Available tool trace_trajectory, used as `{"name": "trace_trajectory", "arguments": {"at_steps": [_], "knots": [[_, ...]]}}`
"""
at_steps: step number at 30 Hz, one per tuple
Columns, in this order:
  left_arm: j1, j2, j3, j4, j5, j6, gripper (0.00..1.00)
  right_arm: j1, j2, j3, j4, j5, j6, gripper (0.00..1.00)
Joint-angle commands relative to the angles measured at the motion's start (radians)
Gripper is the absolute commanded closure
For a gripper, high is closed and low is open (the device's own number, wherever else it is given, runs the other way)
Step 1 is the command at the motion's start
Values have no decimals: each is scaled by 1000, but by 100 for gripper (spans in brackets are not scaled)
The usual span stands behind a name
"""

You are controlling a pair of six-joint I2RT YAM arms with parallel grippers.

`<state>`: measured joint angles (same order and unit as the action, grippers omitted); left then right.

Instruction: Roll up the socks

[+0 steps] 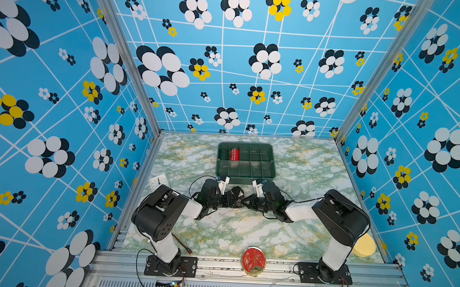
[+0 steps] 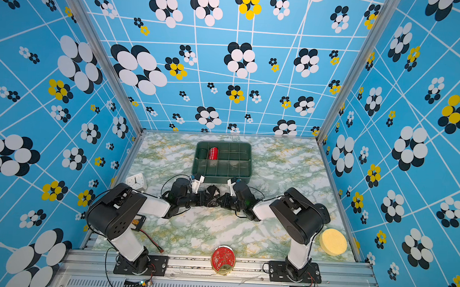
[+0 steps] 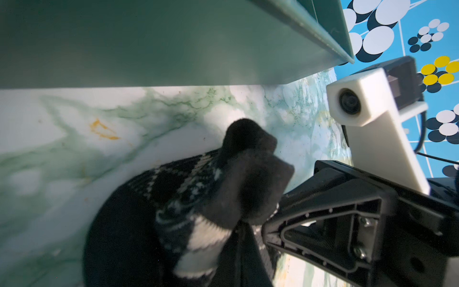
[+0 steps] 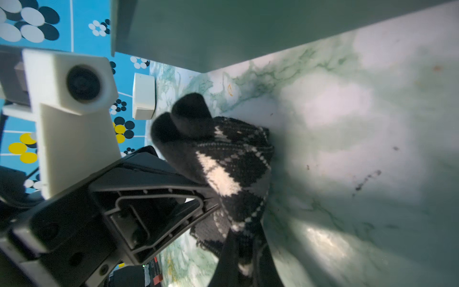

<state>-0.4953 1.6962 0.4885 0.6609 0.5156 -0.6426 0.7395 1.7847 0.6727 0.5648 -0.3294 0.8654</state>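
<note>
Now socks (image 1: 236, 195) bunched mid-counter, near the bin's (image 1: 244, 180) front wall. Left gripper (image 4: 211, 200) pinches them; right gripper (image 3: 269, 229) pinches them too. Uneven pull could unravel them.

1. In both top views the socks (image 1: 236, 194) (image 2: 212, 192) are a small dark bundle, and their pattern is too small to read.
2. The right pincer (image 3: 267, 229) has its tips buried in the fabric and has closed on it.
3. At the near right corner of the bench (image 1: 219, 229), the yellow sponge (image 1: 364, 247) is half hidden behind the right arm (image 1: 340, 215).
4. The left arm (image 1: 162, 213) covers part of the white clock (image 1: 159, 181).
5. The dark green roll (image 1: 224, 154) barely separates from the tray (image 1: 246, 144).
</note>
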Motion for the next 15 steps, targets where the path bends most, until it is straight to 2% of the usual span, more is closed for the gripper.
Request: {"name": "trace_trajectory", "arguments": {"at_steps": [1,9,15], "knots": [[-30,23,-29,-323,-98,20,100,31,-65,44,-164,66,-100,98],[-57,-72,-10,-452,-140,50,100,87,-171,105,-434,200,-207,99],[-72,-115,-5,-502,-152,63,100,121,-206,138,-549,248,-248,100]]}}
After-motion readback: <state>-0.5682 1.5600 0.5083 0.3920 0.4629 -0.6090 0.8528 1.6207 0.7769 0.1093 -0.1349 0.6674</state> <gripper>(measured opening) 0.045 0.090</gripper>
